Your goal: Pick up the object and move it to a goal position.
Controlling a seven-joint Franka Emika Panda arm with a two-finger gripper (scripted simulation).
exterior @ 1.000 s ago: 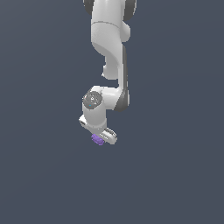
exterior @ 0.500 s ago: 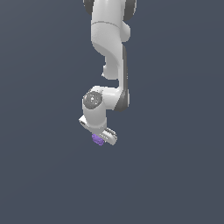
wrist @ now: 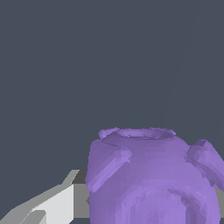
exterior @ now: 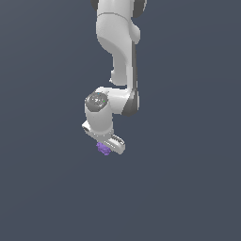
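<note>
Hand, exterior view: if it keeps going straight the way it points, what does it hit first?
The purple lump, already at the hand; the wrist view shows it right by a finger. Beyond that only plain grey ground shows; depth is unclear.

The purple lump is small, bumpy and faceted, with a flat rimmed top and stubby knobs on its sides, tucked at the end effector's seven o'clock.
</note>
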